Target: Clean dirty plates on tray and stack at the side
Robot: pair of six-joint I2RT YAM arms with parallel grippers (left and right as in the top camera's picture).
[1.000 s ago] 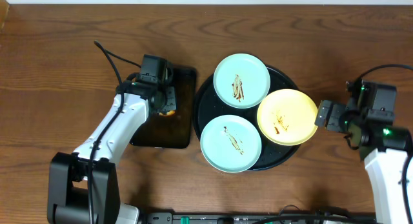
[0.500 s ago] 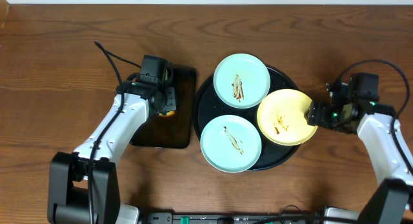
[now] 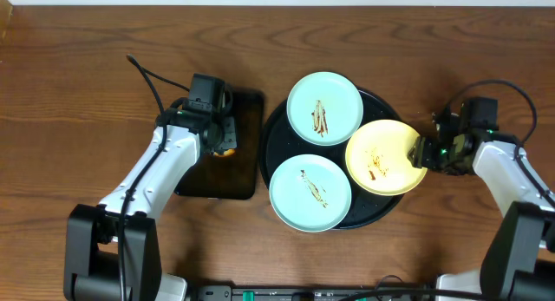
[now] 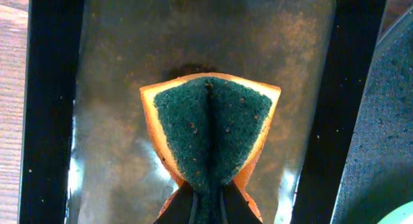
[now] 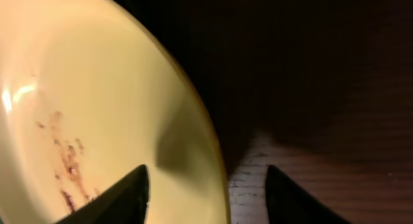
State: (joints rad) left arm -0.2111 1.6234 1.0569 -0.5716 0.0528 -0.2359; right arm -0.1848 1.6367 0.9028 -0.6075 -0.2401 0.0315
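On the round black tray (image 3: 277, 143) lie three plates with brown smears: two mint-blue ones (image 3: 324, 106) (image 3: 310, 193) and a yellow one (image 3: 381, 156) that overhangs the tray's right rim. My right gripper (image 3: 422, 153) is open and straddles the yellow plate's right rim (image 5: 97, 88). In the right wrist view (image 5: 206, 169) one finger is over the plate and the other over the wood, neither touching the rim. My left gripper (image 3: 227, 143) (image 4: 208, 208) is shut on the green-and-yellow sponge (image 4: 210, 127), pinched into a fold over the rectangular tray.
The small rectangular black tray (image 3: 247, 175) (image 4: 51, 108) with a wet sheen sits just left of the round tray (image 4: 381, 121). Brown wood-grain tabletop (image 3: 451, 67) spreads on all sides. A black cable (image 3: 147, 75) runs over the left arm.
The right arm has swung left to the yellow plate, and its jaws have narrowed around the plate's rim. The left arm and the sponge have not moved.
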